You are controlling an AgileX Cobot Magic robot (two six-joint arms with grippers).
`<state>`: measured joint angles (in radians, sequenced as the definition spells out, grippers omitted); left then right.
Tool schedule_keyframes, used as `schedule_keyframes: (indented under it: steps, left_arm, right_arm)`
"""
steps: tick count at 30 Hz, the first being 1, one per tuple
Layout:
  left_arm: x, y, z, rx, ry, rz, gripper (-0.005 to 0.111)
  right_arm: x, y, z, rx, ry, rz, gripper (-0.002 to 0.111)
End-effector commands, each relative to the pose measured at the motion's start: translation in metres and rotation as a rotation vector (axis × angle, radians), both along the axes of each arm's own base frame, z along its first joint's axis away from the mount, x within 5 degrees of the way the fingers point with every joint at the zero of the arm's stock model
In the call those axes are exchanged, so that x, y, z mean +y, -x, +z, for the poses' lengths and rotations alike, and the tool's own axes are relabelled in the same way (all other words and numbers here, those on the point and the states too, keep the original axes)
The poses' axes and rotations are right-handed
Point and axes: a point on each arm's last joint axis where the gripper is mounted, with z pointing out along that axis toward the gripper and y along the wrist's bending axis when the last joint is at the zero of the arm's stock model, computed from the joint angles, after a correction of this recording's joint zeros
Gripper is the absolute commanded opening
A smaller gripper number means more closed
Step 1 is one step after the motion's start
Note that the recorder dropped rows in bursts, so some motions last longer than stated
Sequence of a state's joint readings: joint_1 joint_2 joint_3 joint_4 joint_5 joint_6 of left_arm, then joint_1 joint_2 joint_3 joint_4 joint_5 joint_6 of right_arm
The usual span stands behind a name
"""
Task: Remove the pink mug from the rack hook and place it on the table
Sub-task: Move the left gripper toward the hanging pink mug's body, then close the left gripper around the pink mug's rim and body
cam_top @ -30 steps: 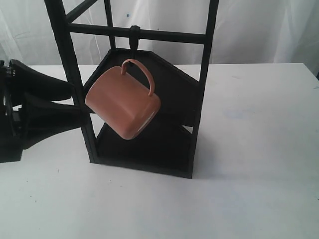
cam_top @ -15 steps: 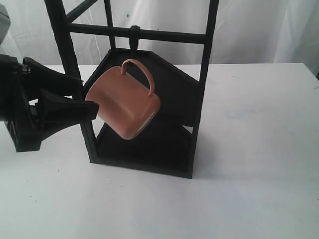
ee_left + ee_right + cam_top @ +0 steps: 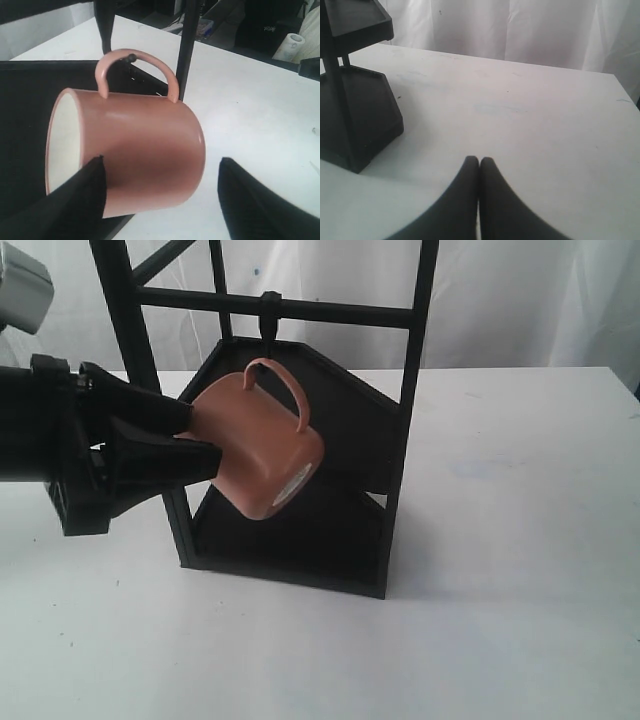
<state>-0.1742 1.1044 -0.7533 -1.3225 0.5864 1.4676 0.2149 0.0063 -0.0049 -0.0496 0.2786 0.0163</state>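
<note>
Your table [image 3: 520, 620] holds no mug yet, and the black rack [image 3: 408, 440] fills the upper centre. The left gripper [image 3: 205, 438], jaws apart, straddles the pink mug [image 3: 262, 445] at mid-frame without clamping it. The mug hangs tilted by its handle from the rack hook [image 3: 268, 318] — unhooking and setting down remain. The right gripper [image 3: 479, 167] is pressed together, idle. Half a second ago the left gripper sat nearer the left edge — it has since advanced onto the mug.
</note>
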Motion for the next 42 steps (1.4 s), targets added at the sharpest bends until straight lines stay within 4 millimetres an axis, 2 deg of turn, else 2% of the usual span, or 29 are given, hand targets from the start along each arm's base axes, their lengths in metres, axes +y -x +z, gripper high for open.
schedule_keyframes:
  steps: [1, 6, 13, 22, 27, 34, 37, 42]
  left_arm:
    - [-0.004, 0.001, 0.002, 0.010, 0.038, -0.042, 0.067]
    - [-0.007, 0.003, 0.005, 0.027, 0.092, -0.075, 0.067]
    - [-0.005, 0.002, 0.006, -0.020, 0.066, -0.046, 0.067]
    - [0.008, 0.004, 0.019, -0.129, 0.009, 0.110, 0.067]
    - [0.004, 0.001, 0.014, -0.087, 0.027, 0.072, 0.067]
    - [0.000, -0.016, -0.007, 0.007, 0.017, 0.059, 0.067]
    - [-0.004, -0.016, -0.008, 0.026, 0.052, 0.017, 0.067]
    - [-0.012, -0.005, 0.001, 0.023, 0.161, -0.130, 0.067]
  right_arm:
    - [0.000, 0.000, -0.001, -0.006, 0.009, -0.004, 0.000]
    - [0.000, 0.000, -0.001, -0.006, 0.009, -0.004, 0.000]
    - [0.000, 0.000, -0.001, -0.003, -0.006, -0.007, 0.000]
    - [0.000, 0.000, -0.001, -0.003, -0.006, -0.007, 0.000]
    - [0.000, 0.000, -0.001, -0.003, -0.006, -0.007, 0.000]
    - [0.000, 0.000, -0.001, -0.003, -0.006, -0.007, 0.000]
    - [0.000, 0.000, -0.001, -0.003, -0.006, -0.007, 0.000]
    - [0.000, 0.000, -0.001, -0.003, -0.006, -0.007, 0.000]
